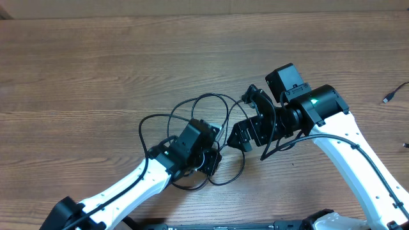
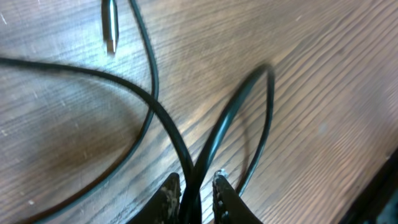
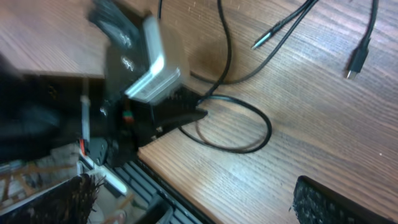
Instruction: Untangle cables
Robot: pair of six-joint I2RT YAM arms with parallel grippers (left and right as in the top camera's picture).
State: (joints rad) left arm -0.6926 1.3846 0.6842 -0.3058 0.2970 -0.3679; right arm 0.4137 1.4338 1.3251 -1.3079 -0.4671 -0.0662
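Note:
The cables (image 1: 192, 118) are thin black cords lying in overlapping loops at the middle of the table. My left gripper (image 1: 213, 158) sits on the loops' near side. In the left wrist view it (image 2: 194, 186) is partly open around two crossing strands (image 2: 205, 155), with a slim plug (image 2: 109, 25) lying beyond. My right gripper (image 1: 246, 118) hovers open at the right of the tangle, nothing between its jaws. Both of its fingers (image 3: 317, 199) show in the right wrist view, which looks at a cable loop (image 3: 239, 127) leading from the left gripper (image 3: 186, 115).
A separate cable end with a plug (image 1: 388, 97) lies near the table's right edge, not one of the plugs (image 3: 356, 62) in the right wrist view. The table's front edge (image 3: 180, 174) runs close below the left gripper, with a rail and clutter beneath.

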